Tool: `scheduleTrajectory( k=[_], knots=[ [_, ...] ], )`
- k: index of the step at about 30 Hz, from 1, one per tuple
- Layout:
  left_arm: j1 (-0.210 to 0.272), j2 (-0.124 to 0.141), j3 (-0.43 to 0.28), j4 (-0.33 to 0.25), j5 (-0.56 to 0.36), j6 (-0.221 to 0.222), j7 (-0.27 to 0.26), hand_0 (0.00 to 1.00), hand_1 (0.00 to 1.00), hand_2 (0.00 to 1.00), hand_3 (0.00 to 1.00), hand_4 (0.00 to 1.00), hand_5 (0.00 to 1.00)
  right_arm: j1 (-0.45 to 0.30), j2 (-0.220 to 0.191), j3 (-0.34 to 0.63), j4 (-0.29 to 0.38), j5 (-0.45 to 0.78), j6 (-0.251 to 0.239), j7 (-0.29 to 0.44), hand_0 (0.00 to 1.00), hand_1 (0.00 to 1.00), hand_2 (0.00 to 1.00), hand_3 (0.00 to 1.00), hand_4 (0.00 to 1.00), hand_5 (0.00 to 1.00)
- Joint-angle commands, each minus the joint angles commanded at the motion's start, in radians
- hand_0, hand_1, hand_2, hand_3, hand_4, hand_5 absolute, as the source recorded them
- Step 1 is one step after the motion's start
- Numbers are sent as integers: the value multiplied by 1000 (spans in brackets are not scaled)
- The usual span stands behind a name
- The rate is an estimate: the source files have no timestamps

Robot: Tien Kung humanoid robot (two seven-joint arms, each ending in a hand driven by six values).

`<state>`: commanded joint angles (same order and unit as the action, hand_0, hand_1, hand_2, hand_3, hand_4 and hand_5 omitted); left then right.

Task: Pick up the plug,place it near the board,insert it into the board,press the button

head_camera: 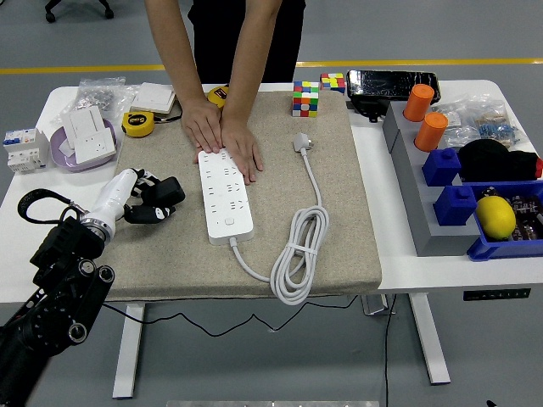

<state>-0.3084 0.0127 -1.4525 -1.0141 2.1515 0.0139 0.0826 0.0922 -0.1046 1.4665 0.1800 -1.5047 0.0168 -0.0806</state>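
— On the mat (339,220), what lies where?
— A white board (225,197) sits left of centre, its long side running away from the near edge. Its cord (299,254) loops in a coil to the right, and the plug (304,142) rests at the far end of that cord, apart from the board.

— And the person?
— A person stands at the far side, both hands (222,136) flat on the board's far end, pinning it to the mat.

— Where is the robot's left hand?
— The left hand (154,200) hangs over the mat's left part, near the board but apart from it. Its black fingers (166,192) are closed around a black power adapter. The arm enters from the lower left corner.

— The right one?
— No right arm shows.

— Is the plug in a socket?
— No, it lies free on the mat, prongs hard to make out.

— What else is on the tabletop (399,254)?
— A cube (305,97) at the mat's far edge, a yellow tape measure (137,124) to the left, and blue bins (501,212) on the right, one holding a lemon (496,216).
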Motion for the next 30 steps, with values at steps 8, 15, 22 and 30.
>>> scheduleTrajectory(
  k=[8, 15, 22, 30],
  knots=[
    [2, 3, -3, -1, -4, -13, 2, 855, 932, 863, 825, 998, 480, 0, -1, -3, 0, 3, 0, 0, 826, 755, 748, 779, 998, 958],
    [9, 12, -7, -45, -46, -32, 0, 878, 957, 895, 861, 998, 559, 0, -1, -2, 0, 2, 0, 0, 826, 755, 748, 780, 998, 957],
    [46, 1, -6, -138, -288, 50, -85, 885, 962, 913, 890, 998, 998, 4, 1, 0, 0, 5, -1, 0, 826, 755, 748, 780, 998, 956],
    [137, -13, 12, -281, -626, 78, -186, 863, 912, 882, 880, 998, 998, 2, 3, 5, 0, 5, -2, 1, 826, 755, 748, 779, 998, 955]
  ],
)
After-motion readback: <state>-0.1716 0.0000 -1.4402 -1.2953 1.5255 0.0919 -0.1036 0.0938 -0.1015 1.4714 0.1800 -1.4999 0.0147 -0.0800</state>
